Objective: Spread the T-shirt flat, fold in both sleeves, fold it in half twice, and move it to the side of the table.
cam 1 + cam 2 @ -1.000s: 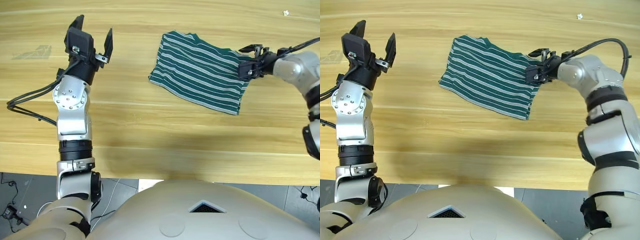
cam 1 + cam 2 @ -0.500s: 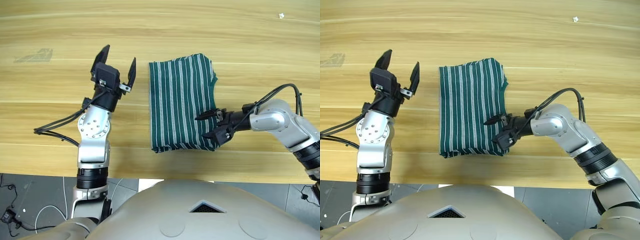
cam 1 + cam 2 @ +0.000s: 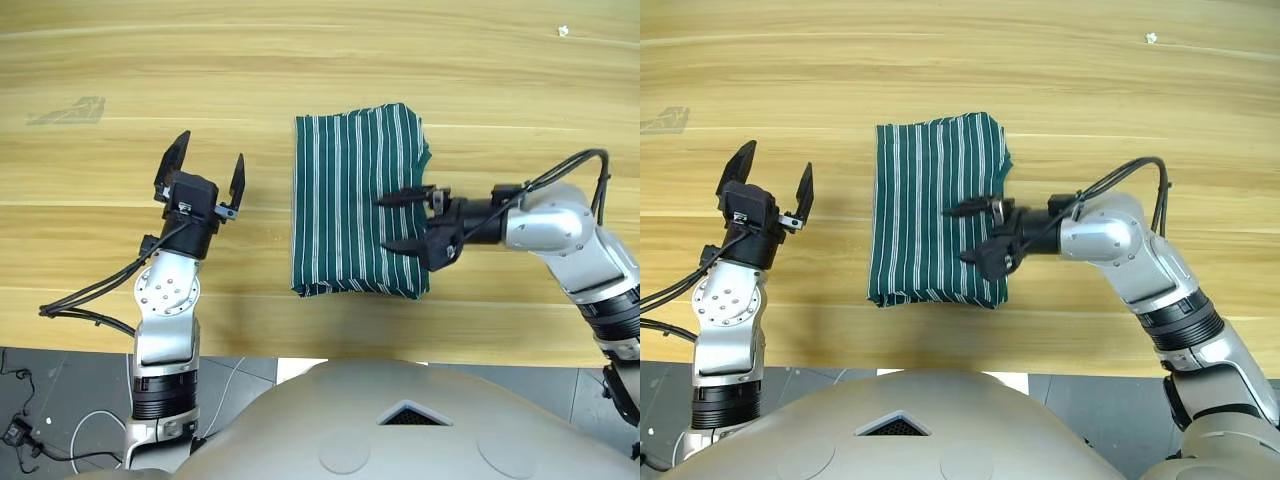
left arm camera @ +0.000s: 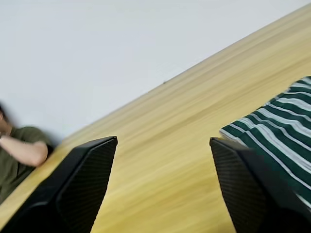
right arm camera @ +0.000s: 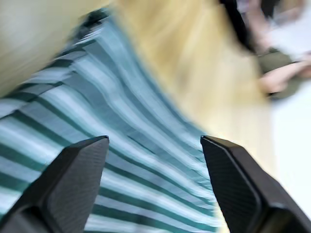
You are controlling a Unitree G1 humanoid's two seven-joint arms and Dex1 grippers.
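Note:
The green T-shirt (image 3: 355, 205) with white stripes lies folded into a compact rectangle near the table's front edge, its stripes running front to back. My right gripper (image 3: 400, 222) hovers open over the shirt's right front part, fingers spread with nothing between them; striped cloth (image 5: 126, 145) lies just beyond its fingertips in the right wrist view. My left gripper (image 3: 203, 172) stands open to the left of the shirt, apart from it. The shirt's corner (image 4: 277, 145) lies beside one finger in the left wrist view.
The wooden table (image 3: 300, 60) stretches bare behind and to both sides of the shirt. A small white scrap (image 3: 564, 31) lies at the far right. The front edge runs just below the shirt. Cables trail from both arms.
The right gripper has slid up from the shirt's front right corner onto its right side. My left arm has drawn back left and toward the front. The shirt has shifted slightly left.

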